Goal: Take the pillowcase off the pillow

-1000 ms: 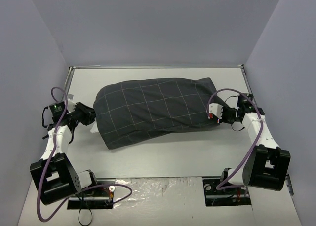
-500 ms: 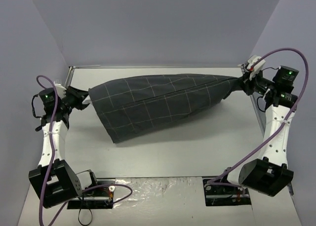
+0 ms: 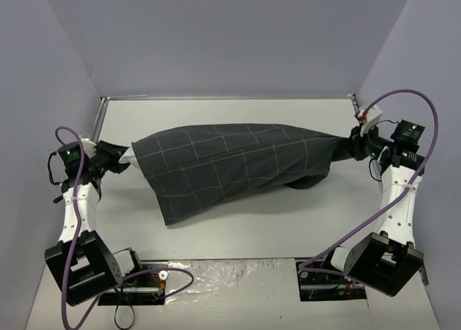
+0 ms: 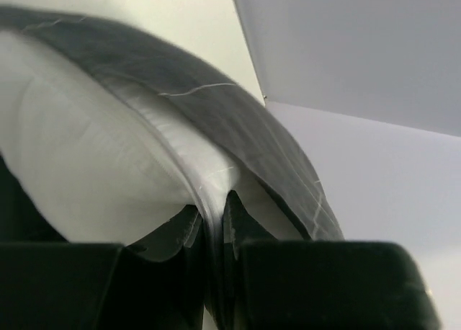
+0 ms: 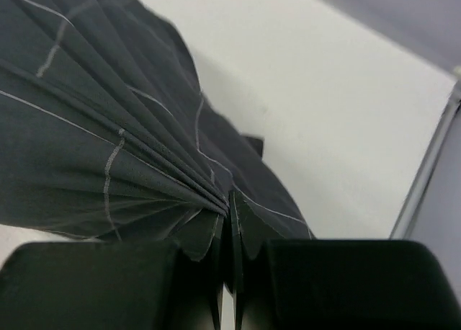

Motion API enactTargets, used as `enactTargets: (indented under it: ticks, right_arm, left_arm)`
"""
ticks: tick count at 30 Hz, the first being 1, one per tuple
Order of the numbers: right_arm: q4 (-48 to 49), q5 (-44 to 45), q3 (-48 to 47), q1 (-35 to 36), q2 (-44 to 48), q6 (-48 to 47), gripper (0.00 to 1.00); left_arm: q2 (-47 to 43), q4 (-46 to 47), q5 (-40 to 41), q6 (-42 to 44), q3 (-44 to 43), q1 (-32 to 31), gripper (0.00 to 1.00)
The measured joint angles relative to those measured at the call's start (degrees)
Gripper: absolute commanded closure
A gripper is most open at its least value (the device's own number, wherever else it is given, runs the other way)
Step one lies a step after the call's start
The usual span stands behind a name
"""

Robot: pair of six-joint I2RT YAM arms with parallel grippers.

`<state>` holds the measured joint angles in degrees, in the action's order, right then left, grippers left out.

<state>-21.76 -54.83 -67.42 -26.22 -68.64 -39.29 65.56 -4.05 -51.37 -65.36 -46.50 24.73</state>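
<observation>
The left pincer (image 3: 117, 155) is clamped tight on a white corner of the pillow (image 3: 130, 155). The right pincer (image 3: 351, 144) is pinched together on the gathered end of the pillowcase (image 3: 230, 164). The checked sleeve stretches left to right across the bench (image 3: 252, 229), mouth to the left, tapering rightward. Both pincers sit close to the side walls (image 3: 410, 78); bare bench lies in front and behind.

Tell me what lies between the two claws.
The pillowcase with the pillow inside fills the whole stretch from left claw to right claw, seen in the top view.
</observation>
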Motion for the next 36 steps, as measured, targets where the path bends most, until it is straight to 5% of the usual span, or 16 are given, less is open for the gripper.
enactTargets:
  ticks: [19, 25, 26, 30, 36]
  right_arm:
    - [-1.7, -1.2, 1.4, -7.6, -2.9, -1.9, 1.00]
    - [-7.9, -2.4, 2.4, -8.0, -2.9, -11.6, 1.00]
    - [-9.8, -2.2, 2.9, -7.9, -2.8, -13.9, 1.00]
    - [-13.8, 0.4, 4.5, -7.0, -1.6, -17.3, 0.67]
    - [-15.9, 1.2, -2.7, -5.1, -1.4, -12.4, 0.42]
  left_arm:
    - [1.8, -3.7, -6.4, 2.9, 0.7, 2.5, 0.98]
    - [-0.8, -3.3, -5.7, 3.7, 4.5, 2.6, 0.97]
    - [-1.8, -3.2, -5.5, 3.9, 6.0, 2.6, 0.84]
    - [-5.7, -7.5, -3.6, 6.9, 9.5, 2.8, 0.36]
    - [-7.7, -19.9, 3.8, 14.0, 3.2, 5.1, 0.24]
